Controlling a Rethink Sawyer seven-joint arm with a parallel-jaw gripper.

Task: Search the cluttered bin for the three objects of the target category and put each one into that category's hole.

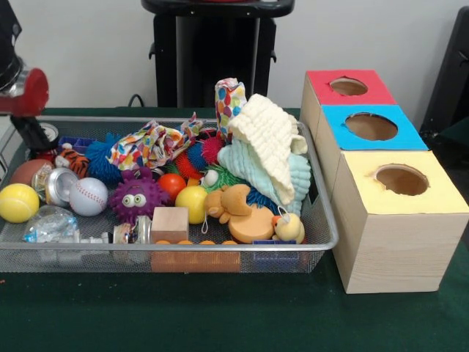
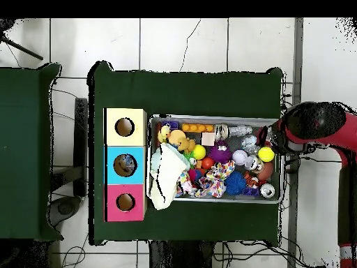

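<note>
Arm (image 1: 20, 92) at bin (image 1: 322, 242) end by yellow ball (image 1: 17, 202), fingers' state can't tell; descend slowly, avoid mesh wall.

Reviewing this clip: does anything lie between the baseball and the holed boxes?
Yes. The baseball sits toward the bin end away from the boxes. The purple spiky toy, a yellow ball and the piled cream cloth lie between; the cloth is heaped high by the rim next to the boxes.
</note>
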